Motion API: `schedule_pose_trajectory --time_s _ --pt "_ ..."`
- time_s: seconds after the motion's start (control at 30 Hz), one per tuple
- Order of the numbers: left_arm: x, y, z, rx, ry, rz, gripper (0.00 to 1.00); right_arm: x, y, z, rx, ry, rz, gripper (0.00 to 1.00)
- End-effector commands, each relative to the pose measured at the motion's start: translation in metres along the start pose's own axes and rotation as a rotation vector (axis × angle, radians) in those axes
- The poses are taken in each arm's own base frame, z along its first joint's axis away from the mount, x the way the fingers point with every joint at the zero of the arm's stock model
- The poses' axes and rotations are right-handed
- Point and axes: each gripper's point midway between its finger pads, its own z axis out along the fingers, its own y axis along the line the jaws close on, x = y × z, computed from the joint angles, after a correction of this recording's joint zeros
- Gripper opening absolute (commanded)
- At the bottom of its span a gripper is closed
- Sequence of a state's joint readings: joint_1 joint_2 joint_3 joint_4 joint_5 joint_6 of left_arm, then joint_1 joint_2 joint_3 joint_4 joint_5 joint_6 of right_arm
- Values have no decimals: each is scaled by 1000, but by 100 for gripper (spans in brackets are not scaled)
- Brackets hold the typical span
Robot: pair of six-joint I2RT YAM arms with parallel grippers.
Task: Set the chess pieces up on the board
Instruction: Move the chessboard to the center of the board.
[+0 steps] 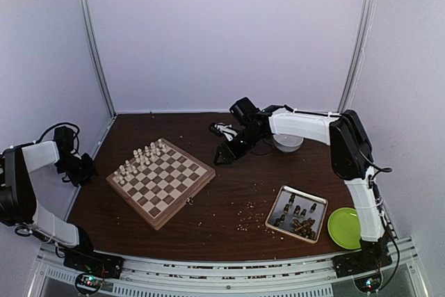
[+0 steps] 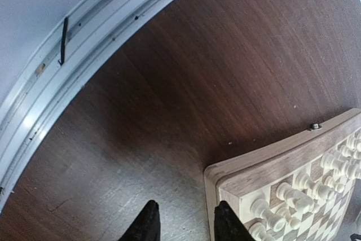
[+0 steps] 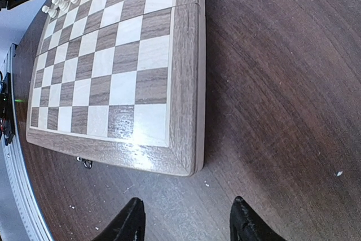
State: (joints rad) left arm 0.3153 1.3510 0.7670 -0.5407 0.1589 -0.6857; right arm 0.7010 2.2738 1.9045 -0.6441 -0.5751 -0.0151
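Dark chessmen (image 1: 297,218) lie jumbled in the metal tray (image 1: 306,195) on the desk (image 1: 233,189), right of the chessboard (image 1: 170,184); tray sits nearward of the jaws of the right arm (image 1: 306,124), the nearer pair; both pairs spread, empty.

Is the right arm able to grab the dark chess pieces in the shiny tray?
Probably yes. The right gripper is open and empty, and the dark chess pieces lie uncovered in the tray near that arm's base, with nothing between.
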Motion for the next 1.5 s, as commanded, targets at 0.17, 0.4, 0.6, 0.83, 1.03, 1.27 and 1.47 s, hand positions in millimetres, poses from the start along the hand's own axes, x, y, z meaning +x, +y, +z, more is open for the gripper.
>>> schedule_pose_trajectory --time_s 0.17,0.4,0.6,0.83,1.03,1.27,1.47 --pt "3 -4 21 60 12 -76 11 -17 -7 20 12 4 16 53" --pt "9 -4 32 71 47 -87 0 -13 -4 33 1 18 41 54" --pt "14 -7 39 92 71 -79 0 -9 3 45 -21 33 63 55" --pt "23 -18 52 91 116 -39 0 -7 12 52 -51 44 69 54" --pt "28 -41 60 138 128 -2 0 8 21 50 -62 90 45 52" --pt "34 -73 66 226 142 54 0 27 26 50 -83 128 57 50" --pt "45 -92 65 307 145 86 0 63 38 47 -106 172 60 49"
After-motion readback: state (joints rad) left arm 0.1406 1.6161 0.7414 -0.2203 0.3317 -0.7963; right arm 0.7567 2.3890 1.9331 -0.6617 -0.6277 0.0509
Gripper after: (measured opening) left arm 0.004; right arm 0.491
